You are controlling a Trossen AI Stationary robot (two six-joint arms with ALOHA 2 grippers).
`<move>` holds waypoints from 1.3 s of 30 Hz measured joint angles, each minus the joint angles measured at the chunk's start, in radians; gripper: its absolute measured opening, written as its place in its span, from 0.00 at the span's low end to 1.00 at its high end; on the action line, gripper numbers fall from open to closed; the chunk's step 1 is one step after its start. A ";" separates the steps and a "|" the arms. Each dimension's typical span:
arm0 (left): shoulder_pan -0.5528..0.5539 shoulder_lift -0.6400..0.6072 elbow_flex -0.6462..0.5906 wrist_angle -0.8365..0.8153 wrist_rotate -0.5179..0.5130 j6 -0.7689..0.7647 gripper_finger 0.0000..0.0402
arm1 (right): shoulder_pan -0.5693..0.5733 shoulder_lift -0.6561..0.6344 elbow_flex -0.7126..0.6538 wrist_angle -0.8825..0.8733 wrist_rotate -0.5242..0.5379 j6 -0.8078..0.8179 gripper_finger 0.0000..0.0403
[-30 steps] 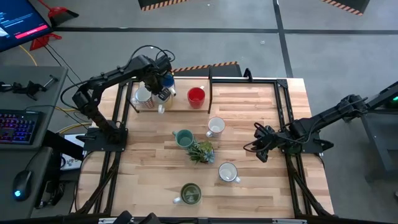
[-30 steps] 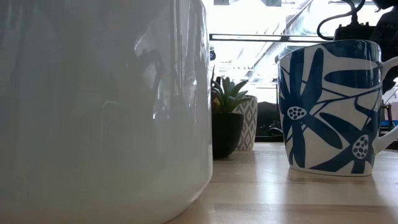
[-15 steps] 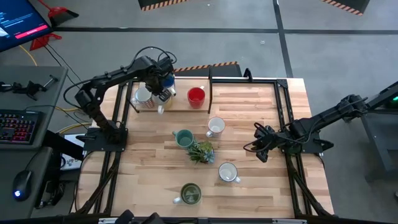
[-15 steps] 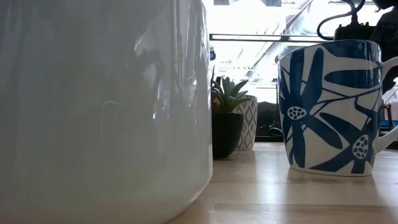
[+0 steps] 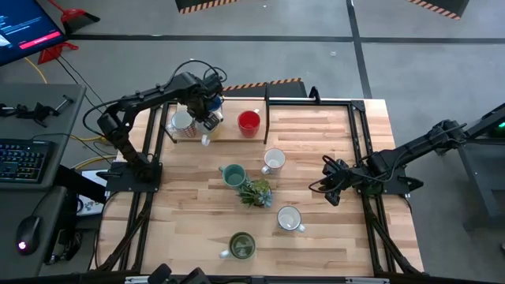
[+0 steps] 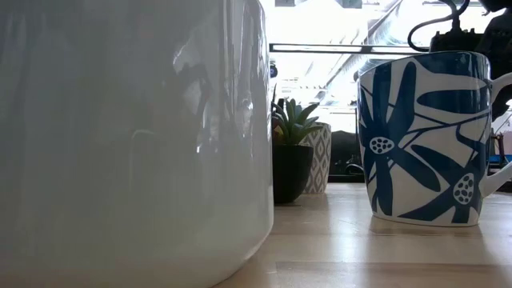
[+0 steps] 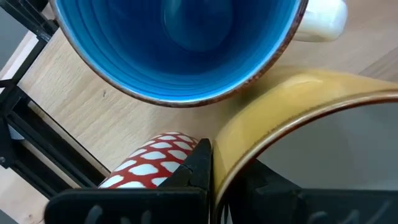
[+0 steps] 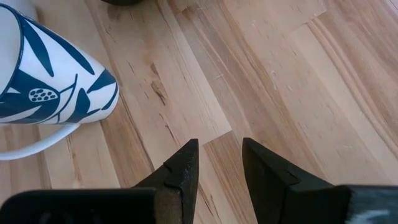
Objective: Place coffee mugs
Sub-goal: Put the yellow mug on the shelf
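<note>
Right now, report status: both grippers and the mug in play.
Left gripper at the back shelf, fingers shut on yellow-rimmed mug, blue mug close beside. Right gripper idle, empty, above the table's right side.

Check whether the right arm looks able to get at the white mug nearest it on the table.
Probably yes. The right gripper hangs empty with its fingers apart, and only bare table lies between it and the white mug. The plant stands off to one side.

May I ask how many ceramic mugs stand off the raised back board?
4: a white handled mug, a teal mug beside it, another white mug nearer, an olive-green mug nearest.
</note>
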 joint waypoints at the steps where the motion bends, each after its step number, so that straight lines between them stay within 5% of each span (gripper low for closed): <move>1: 0.002 0.000 0.000 0.000 0.000 0.000 0.02 | 0.000 0.000 0.000 0.002 0.000 0.000 0.26; 10: 0.010 -0.001 0.000 0.009 -0.003 0.004 0.02 | 0.000 0.000 0.000 0.009 0.000 0.001 0.26; 19: 0.031 0.000 -0.002 0.011 -0.025 0.004 0.14 | 0.000 0.000 0.000 0.009 0.000 0.004 0.26; 39: 0.031 0.000 -0.002 0.005 -0.002 0.033 0.16 | 0.000 0.000 0.000 0.009 0.000 0.003 0.26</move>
